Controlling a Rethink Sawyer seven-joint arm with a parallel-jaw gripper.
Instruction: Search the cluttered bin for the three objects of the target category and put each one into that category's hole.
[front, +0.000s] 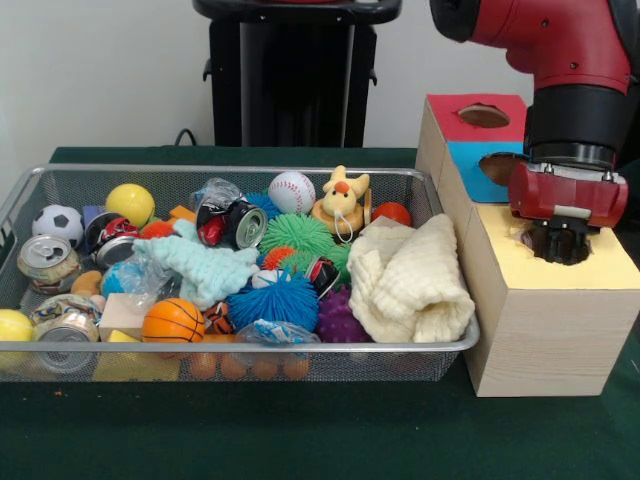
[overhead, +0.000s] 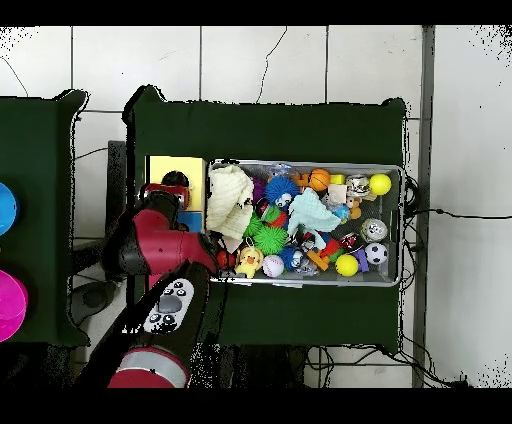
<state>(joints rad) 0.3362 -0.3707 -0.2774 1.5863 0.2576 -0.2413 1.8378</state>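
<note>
Left: wire bin (front: 440, 345) crammed with balls, cans and toys, cream waffle cloth (front: 415, 280) at its right end, no polka-dot cloth showing. Right: gripper (front: 557, 243) low over the yellow-topped box (front: 560, 300), covering its hole. Fingers visible; opening cannot be told.

Claw (front: 556, 240) low over the yellow-topped box (front: 545, 300) — beside the bin (front: 300, 358).
</note>
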